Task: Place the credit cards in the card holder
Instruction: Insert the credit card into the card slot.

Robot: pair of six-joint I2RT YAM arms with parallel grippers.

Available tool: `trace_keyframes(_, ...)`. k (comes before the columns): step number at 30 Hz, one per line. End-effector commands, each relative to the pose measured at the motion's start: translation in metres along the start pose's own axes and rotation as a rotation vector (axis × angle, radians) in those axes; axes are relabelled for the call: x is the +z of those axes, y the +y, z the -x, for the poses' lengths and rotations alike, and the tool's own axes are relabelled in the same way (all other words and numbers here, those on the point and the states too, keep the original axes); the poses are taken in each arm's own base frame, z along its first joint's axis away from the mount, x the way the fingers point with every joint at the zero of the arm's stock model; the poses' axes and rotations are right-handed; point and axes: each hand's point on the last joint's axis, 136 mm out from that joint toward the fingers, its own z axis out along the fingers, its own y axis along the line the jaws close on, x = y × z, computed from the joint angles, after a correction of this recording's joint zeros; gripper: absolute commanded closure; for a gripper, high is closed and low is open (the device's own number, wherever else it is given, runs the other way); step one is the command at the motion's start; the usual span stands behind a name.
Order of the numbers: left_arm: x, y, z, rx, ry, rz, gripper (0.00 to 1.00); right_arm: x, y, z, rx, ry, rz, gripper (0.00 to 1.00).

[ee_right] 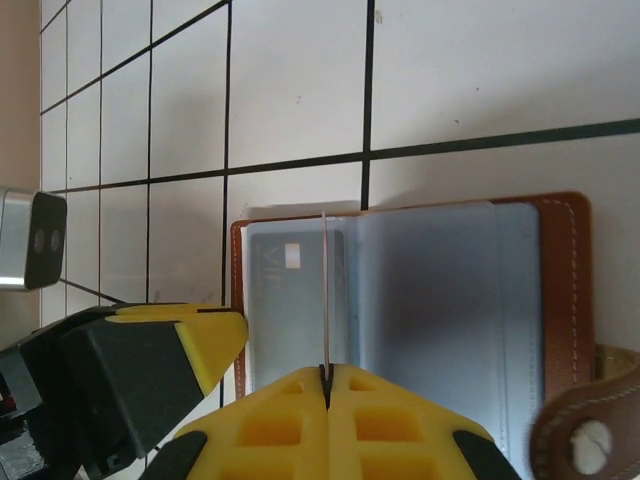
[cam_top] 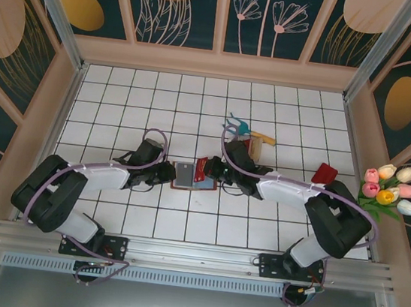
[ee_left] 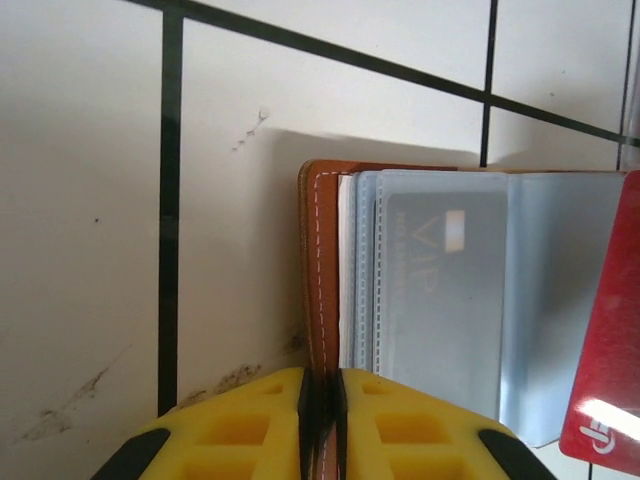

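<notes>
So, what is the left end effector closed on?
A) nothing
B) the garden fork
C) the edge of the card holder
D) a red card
C: the left end effector pinches the leather edge of the card holder; the red card is in the right end effector.

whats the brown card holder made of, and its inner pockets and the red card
Reddish-brown bifold card holder: looks like leather or an imitation, matte, with pale stitching along its edge. Its inner pockets: clear, frosted plastic film; a grey card shows through. Thin red card: probably glossy plastic, given the bright highlight.
</notes>
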Motion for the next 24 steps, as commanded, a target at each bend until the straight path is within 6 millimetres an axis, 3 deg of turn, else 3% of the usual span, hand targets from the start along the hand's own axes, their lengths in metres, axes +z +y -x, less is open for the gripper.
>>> trace_keyframes(1,0.003,0.004,-0.004,0.002,0.011,0.008,0.82,0.004,0.011,0.007,0.015,-0.026,0.085,1.0)
trace_keyframes(11,0.005,0.007,-0.006,-0.001,0.016,0.015,0.83,0.023,-0.01,-0.009,0.018,0.021,0.05,1.0)
trace_keyframes(21,0.006,0.008,-0.007,-0.003,0.019,0.016,0.84,0.028,-0.018,-0.015,-0.009,0.043,0.025,1.0)
trace_keyframes(24,0.006,0.008,-0.006,0.003,0.018,0.021,0.85,0.019,-0.019,-0.006,-0.022,-0.001,-0.009,1.0)
